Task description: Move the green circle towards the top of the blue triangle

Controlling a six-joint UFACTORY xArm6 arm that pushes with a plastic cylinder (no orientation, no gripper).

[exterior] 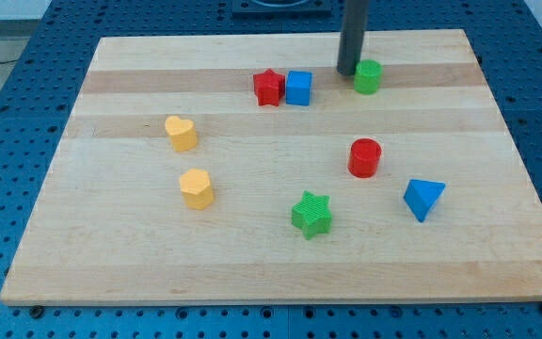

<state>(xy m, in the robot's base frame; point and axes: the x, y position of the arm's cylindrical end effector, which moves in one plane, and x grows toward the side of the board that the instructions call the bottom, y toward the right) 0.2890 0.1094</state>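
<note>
The green circle (368, 76) is a short green cylinder near the view's top, right of centre. The blue triangle (424, 199) lies at the lower right, well below the green circle. My tip (348, 72) is the lower end of a dark rod that comes down from the view's top. It stands just left of the green circle, touching it or nearly so. A red cylinder (365, 157) stands between the green circle and the blue triangle, a little left of the line between them.
A red star (268, 88) and a blue cube (298, 88) sit side by side left of my tip. A yellow heart (182, 133) and a yellow hexagon (197, 187) lie at the left. A green star (311, 215) lies at bottom centre. The wooden board (111, 264) ends close behind the green circle.
</note>
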